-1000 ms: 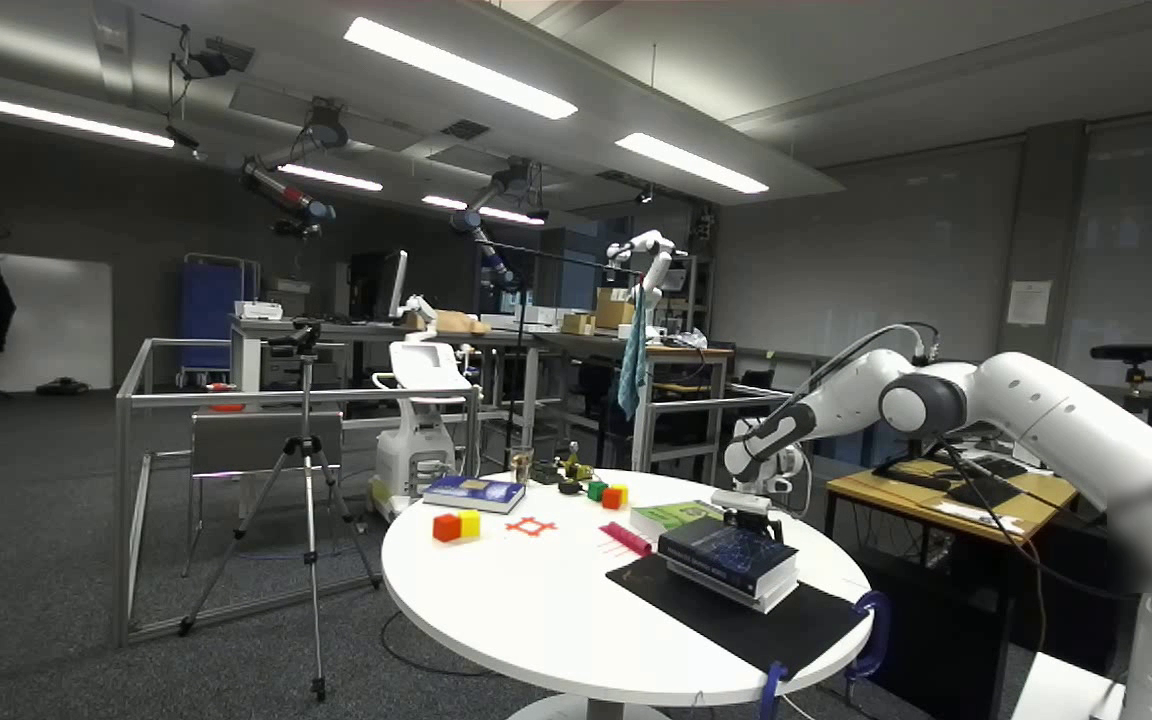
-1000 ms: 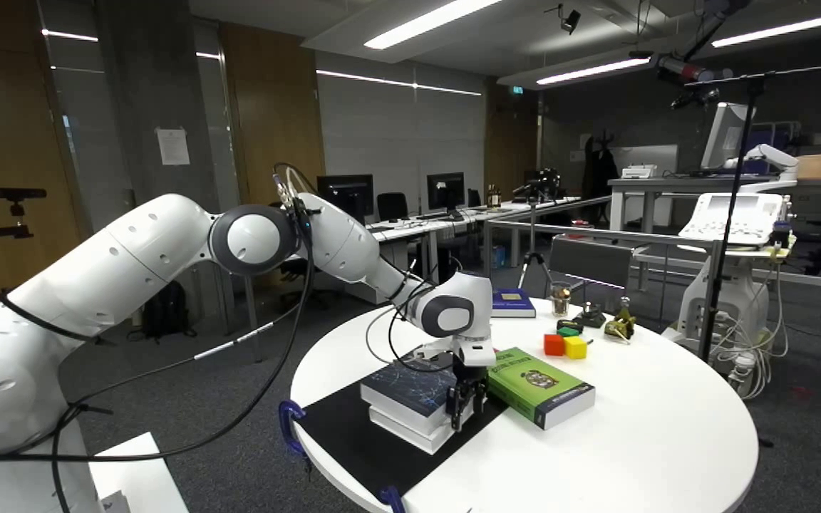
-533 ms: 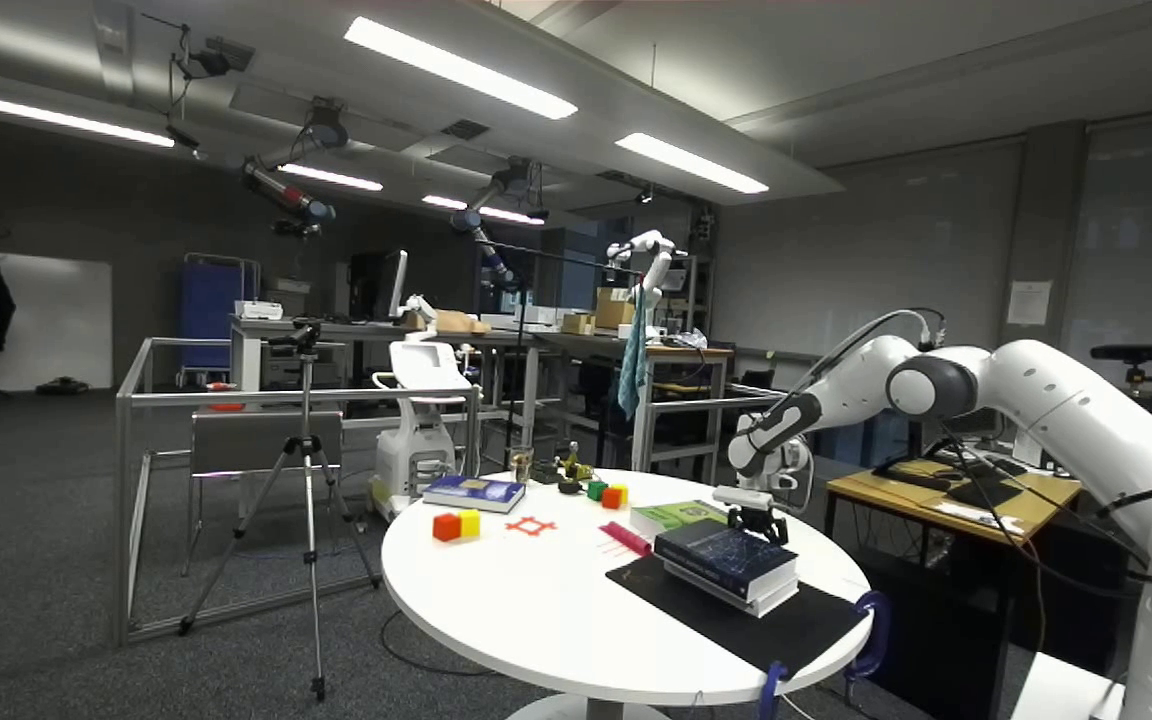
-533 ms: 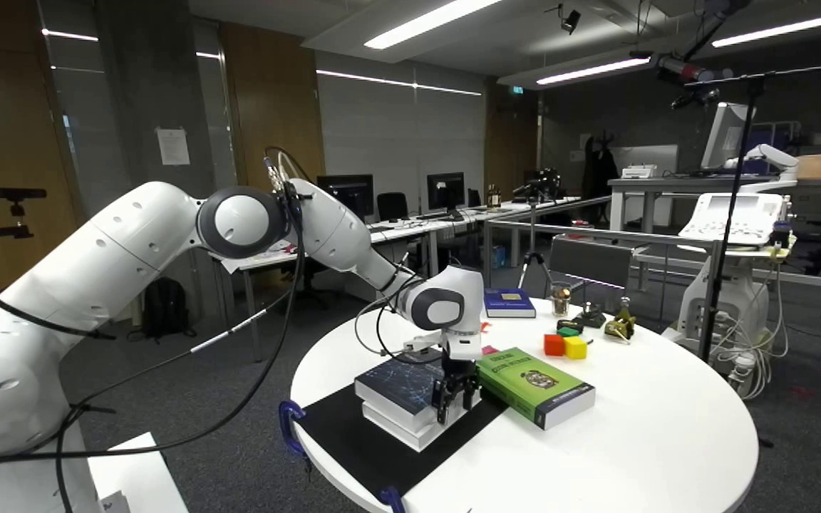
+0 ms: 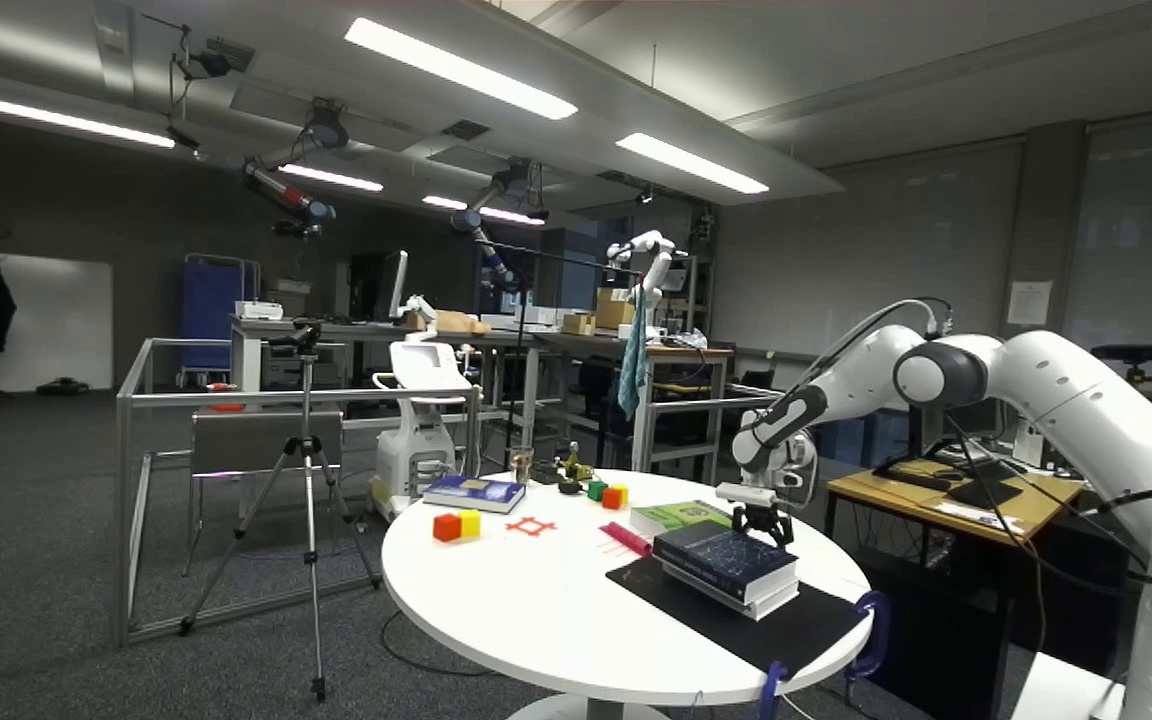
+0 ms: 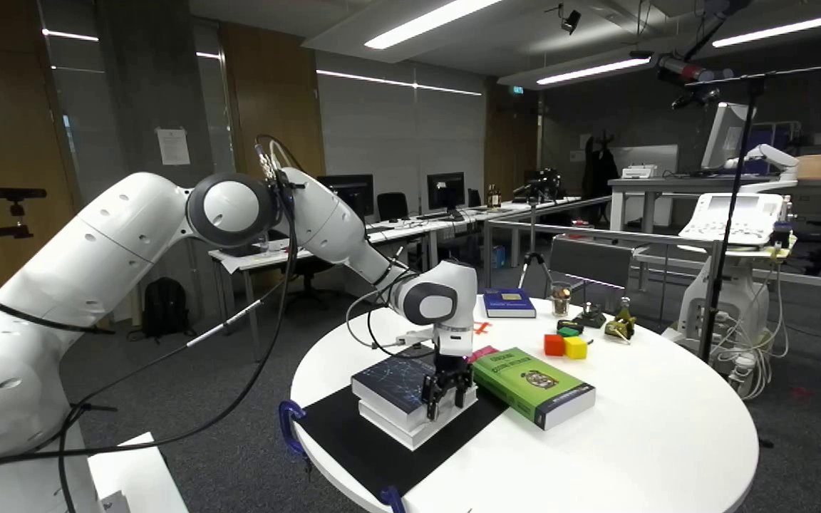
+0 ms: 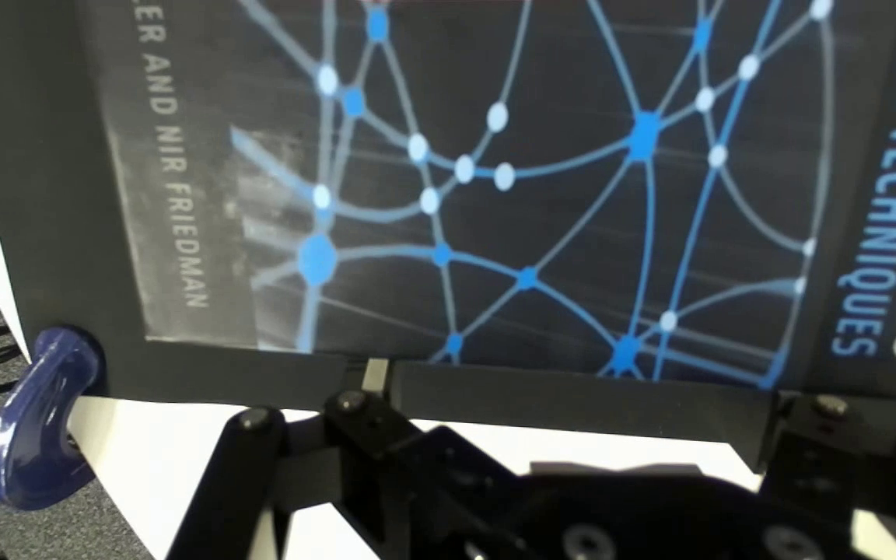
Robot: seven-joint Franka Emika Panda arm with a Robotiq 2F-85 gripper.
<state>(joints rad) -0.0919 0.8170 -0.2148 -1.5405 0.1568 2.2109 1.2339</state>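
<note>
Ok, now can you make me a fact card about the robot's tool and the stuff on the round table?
Tool: open, fingers spread, holding nothing that I can see
Nearest to it: dark book with blue lines on its cover; I can't tell if they touch
Under that: another book
Under both: black mat
At its corners: two blue clamps
Beside them: green book, lying flat
Farther off: blue book
Little things: two red cubes, two yellow cubes, one green cube

One round table (image 5: 536, 620), four books (image 6: 390, 385), five cubes (image 5: 447, 527) (two red, two yellow, one green), two blue clamps (image 7: 32, 432)
</note>
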